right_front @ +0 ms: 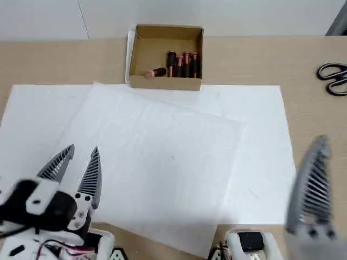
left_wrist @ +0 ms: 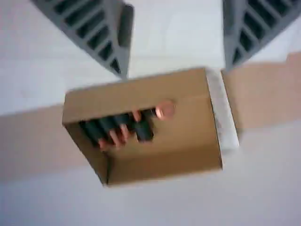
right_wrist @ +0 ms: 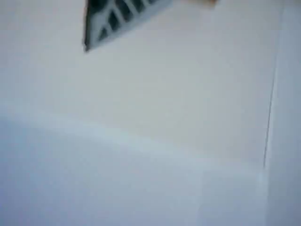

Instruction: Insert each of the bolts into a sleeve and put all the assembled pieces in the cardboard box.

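Bolted sleeves lie in the cardboard box; we judge boxing finished, left jaws spread and empty, right jaws' state we cannot tell, next move merely parking.

Pale wooden surface, matte. Two large white paper sheets overlap across its middle, the upper one skewed. Open brown cardboard box stands at the sheets' far edge, with a thin white slab against one side. Black-handled scissors lie well apart, on bare wood near the surface's edge.
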You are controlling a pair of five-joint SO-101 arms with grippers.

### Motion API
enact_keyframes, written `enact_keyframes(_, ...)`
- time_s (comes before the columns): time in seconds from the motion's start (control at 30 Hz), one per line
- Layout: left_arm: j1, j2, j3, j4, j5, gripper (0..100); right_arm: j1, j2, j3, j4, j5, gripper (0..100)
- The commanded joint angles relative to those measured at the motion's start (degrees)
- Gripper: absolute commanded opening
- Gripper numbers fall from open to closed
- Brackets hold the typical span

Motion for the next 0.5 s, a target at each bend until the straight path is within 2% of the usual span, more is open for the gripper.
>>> enact_keyframes(0.0, -0.18, -6.24, 9.19, -7.56, -0.26, 13, 0.57, -8.92, 31.12, -3.3, 0.35, 20.2)
enact_keyframes(0.23, -0.26, -7.74, 23.16, -17.23, -0.26, 13, 0.84, -26.68, 77.27, -25.71, 0.53, 20.2)
enact_keyframes(0.47, -0.26, -7.74, 33.98, -22.68, -0.26, 13, 0.92, -45.58, 112.88, -46.11, 0.62, 20.2)
